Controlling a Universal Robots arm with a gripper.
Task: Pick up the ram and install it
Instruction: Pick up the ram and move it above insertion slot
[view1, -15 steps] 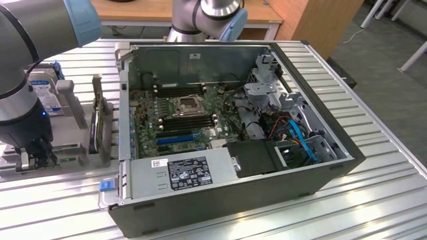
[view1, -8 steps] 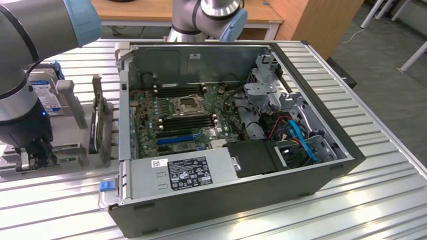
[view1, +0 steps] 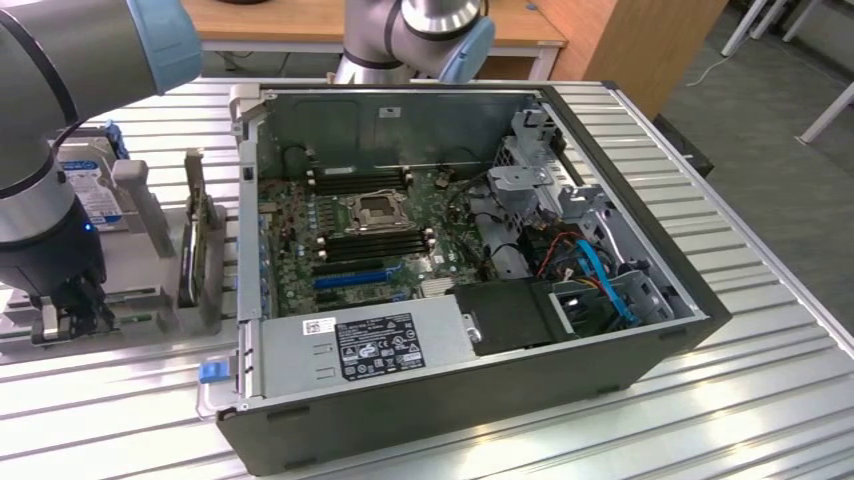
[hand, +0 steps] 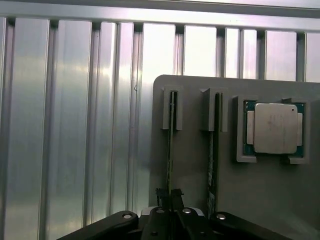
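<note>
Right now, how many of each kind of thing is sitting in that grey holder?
Memory sticks, standing on edge in their slots: 2
Square silver chip: 1
Hard drive: 1
Larger circuit card, standing upright: 1
Total: at least 5 things in the grey holder

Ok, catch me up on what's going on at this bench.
A robot arm has its pincer down at a grey holder beside the open computer case, lined up over one green memory stick standing on edge in its slot. That stick is not yet lifted out. A second stick and a silver processor chip sit in the same holder.
</note>
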